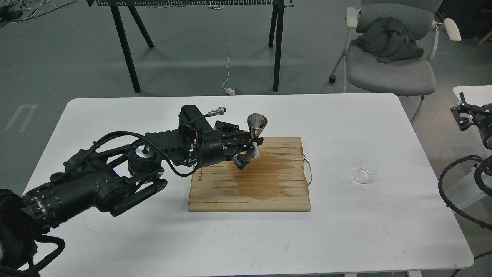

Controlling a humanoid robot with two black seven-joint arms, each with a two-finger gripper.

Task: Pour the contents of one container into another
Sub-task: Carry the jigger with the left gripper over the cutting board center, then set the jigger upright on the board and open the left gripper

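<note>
Steel jigger (pixel 256 129) is held upright in the air, well above the wooden board (pixel 250 181), pinched at its waist by the left end effector (pixel 248 152). Clear cup (pixel 365 171), apparently empty, sits on the white surface (pixel 153 234) right of the board. The right end effector (pixel 463 111) is unreadable.

A lab or office: grey carpet (pixel 192 65), white table (pixel 346 215), office chair (pixel 392 65), loose cables (pixel 226 73).
</note>
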